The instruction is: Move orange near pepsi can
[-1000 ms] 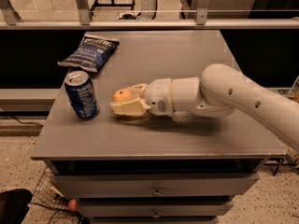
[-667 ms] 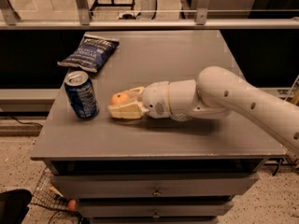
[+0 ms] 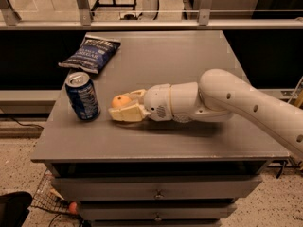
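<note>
The orange (image 3: 120, 100) sits on the grey table top (image 3: 180, 60), between the pale fingers of my gripper (image 3: 124, 106). The gripper is opening around it, reaching in from the right on the white arm (image 3: 227, 103). The pepsi can (image 3: 83, 96), dark blue with a silver top, stands upright near the table's left front. The orange is a short gap to the right of the can, not touching it.
A flat dark blue chip bag (image 3: 91, 54) lies at the back left of the table. Drawers (image 3: 156, 193) run under the table front. A small reddish ball with a wire basket (image 3: 71, 207) lies on the floor at the lower left.
The gripper with the orange has moved a little to the left, toward the can. The can and the chip bag have not moved.
</note>
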{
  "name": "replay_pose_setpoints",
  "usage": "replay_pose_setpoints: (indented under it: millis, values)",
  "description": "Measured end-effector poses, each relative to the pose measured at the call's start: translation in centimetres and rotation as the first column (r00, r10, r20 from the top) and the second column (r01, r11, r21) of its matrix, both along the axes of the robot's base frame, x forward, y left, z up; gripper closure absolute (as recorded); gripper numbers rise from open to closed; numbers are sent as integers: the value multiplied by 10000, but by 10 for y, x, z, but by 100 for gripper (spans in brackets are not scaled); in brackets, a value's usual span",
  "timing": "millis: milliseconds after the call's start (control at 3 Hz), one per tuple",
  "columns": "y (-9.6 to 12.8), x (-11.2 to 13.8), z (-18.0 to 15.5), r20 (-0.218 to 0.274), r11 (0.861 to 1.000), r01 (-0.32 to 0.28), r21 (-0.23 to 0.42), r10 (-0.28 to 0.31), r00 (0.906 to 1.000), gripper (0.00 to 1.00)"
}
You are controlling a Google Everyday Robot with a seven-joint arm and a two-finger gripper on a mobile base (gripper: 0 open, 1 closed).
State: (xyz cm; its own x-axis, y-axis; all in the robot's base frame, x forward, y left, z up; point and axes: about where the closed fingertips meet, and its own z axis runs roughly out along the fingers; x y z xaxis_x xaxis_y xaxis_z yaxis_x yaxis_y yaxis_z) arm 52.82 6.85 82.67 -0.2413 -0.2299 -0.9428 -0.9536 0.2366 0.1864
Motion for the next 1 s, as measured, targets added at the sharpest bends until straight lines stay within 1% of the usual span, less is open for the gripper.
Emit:
replay_pose_setpoints:
  millis: [333,667,1000]
  values:
    - [2,-1,0,3,10000,-41,0,41,10000,35]
    - [5,-2,1,7,10000,-92,-1,92,10000,5]
    - [6,-2,1,9,9999,-116,-1,116,9999,0]
